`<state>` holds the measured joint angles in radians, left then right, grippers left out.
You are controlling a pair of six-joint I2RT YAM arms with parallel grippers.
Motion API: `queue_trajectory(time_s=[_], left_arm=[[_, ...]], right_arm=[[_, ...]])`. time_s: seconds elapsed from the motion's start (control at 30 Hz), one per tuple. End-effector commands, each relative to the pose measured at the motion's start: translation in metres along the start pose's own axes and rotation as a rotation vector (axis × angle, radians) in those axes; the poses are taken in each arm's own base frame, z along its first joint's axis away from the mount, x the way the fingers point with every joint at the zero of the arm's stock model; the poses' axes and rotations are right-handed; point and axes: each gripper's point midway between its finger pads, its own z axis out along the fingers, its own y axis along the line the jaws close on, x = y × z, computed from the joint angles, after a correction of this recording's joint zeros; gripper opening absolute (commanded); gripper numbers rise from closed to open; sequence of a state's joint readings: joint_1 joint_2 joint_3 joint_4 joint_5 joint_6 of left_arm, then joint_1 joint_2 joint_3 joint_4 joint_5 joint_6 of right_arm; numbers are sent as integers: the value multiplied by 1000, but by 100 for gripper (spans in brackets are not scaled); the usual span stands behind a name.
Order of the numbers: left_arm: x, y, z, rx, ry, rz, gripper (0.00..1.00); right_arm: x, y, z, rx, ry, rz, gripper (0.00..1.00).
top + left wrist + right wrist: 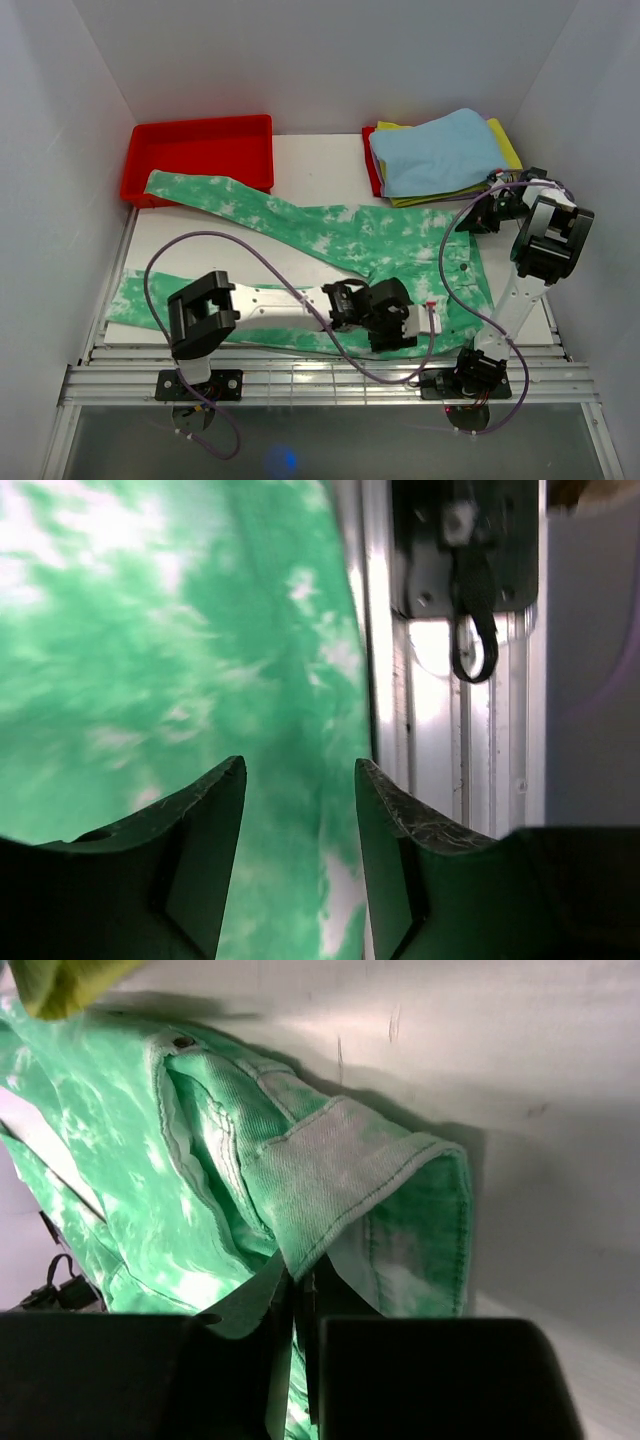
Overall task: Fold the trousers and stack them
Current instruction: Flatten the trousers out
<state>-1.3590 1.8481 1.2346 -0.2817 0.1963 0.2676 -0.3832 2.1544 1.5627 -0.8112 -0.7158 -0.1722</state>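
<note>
Green cloth with white blotches covers most of the table (300, 160). These are the trousers (340, 235), lying spread out and not yet folded.

Start at the red tray (200, 155) in the far left corner. One leg overlaps the tray's near rim with its hem and slants away to the right. The other leg lies nearer you than the tray, along the front edge. They join at the waist, well to the right of the tray.

Right of the tray and close to the front edge, your left gripper (300, 780) hangs over the seat. Its jaws are spread, with cloth beneath them and nothing pinched. It looks placed to take the near side of the waist.

Farthest right of the tray, your right gripper (297, 1285) has its fingers pressed together on a fold of the waistband. The edge is raised and doubled over, showing its paler inside. That hold probably readies the waist to be carried across.

Just beyond it, a blue cloth (435, 150) lies on a yellow cloth (505, 140).
</note>
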Motion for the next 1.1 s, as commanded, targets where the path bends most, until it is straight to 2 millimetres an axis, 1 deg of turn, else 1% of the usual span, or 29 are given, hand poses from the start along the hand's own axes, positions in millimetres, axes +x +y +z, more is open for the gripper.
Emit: queue_trajectory(time_s=[0.0, 0.03, 0.07, 0.1, 0.13, 0.17, 0.2, 0.23, 0.27, 0.3, 0.33, 0.37, 0.4, 0.47, 0.5, 0.53, 0.6, 0.63, 0.67, 0.7, 0.73, 0.8, 0.83, 0.9, 0.93, 0.97, 1.0, 1.03, 1.07], left_arm=[[-70, 53, -74, -109, -249, -149, 59], [-72, 67, -81, -129, -266, -202, 59], [-70, 95, -91, -176, -290, -296, 59], [-68, 110, -96, -209, -299, -333, 58], [-60, 132, -104, -261, -305, -376, 58], [-56, 146, -108, -317, -304, -390, 58], [-51, 157, -108, -342, -297, -405, 58], [-43, 173, -112, -371, -293, -428, 59], [-41, 180, -113, -384, -291, -437, 59], [-41, 192, -117, -412, -296, -446, 59], [-32, 204, -116, -431, -282, -466, 59], [-31, 210, -117, -438, -282, -471, 59], [-34, 217, -119, -448, -286, -461, 59], [-31, 226, -118, -461, -280, -460, 60], [-34, 228, -120, -464, -287, -452, 60], [-34, 230, -122, -470, -288, -443, 60], [-34, 232, -124, -477, -291, -435, 60], [-32, 232, -124, -482, -287, -431, 59], [-25, 232, -124, -490, -277, -438, 59], [-22, 232, -128, -495, -276, -442, 59], [-11, 232, -127, -505, -256, -454, 60], [0, 230, -130, -504, -237, -474, 61], [7, 232, -133, -510, -229, -488, 62], [12, 232, -134, -486, -228, -505, 65], [14, 237, -138, -485, -233, -514, 69], [2, 242, -143, -471, -261, -499, 69], [-1, 247, -146, -467, -270, -499, 69], [1, 257, -144, -460, -271, -511, 70], [-4, 263, -144, -443, -288, -507, 70]], right_arm=[[-52, 7, -10, 7, -119, -102, 8], [-58, 11, -12, 4, -132, -117, 8], [-69, 18, -16, 0, -156, -152, 8], [-75, 24, -17, -4, -165, -171, 8], [-78, 31, -16, -4, -166, -196, 9], [-81, 38, -21, -3, -156, -209, 16], [-79, 42, -23, -4, -135, -221, 28], [-75, 41, -25, 5, -107, -230, 43], [-61, 41, -30, 15, -54, -243, 62], [-54, 37, -35, 37, -31, -251, 67], [-48, 34, -46, 83, -24, -272, 71], [-40, 26, -55, 103, -15, -291, 74], [-20, 21, -65, 142, 22, -274, 75], [2, 5, -82, 193, 65, -247, 74], [13, -1, -88, 207, 95, -259, 73], [40, -10, -98, 229, 158, -217, 72], [63, -19, -108, 248, 211, -220, 70], [74, -22, -117, 279, 226, -222, 69], [91, -27, -121, 278, 257, -193, 68], [98, -31, -130, 310, 271, -213, 68], [113, -35, -131, 313, 294, -191, 68], [127, -39, -136, 343, 322, -199, 69], [132, -42, -135, 353, 333, -202, 68], [141, -48, -132, 372, 333, -205, 68], [143, -50, -130, 374, 333, -204, 69], [145, -52, -127, 376, 331, -206, 68], [146, -53, -125, 372, 328, -206, 68], [147, -53, -123, 365, 327, -204, 64], [150, -54, -122, 360, 331, -207, 61]])
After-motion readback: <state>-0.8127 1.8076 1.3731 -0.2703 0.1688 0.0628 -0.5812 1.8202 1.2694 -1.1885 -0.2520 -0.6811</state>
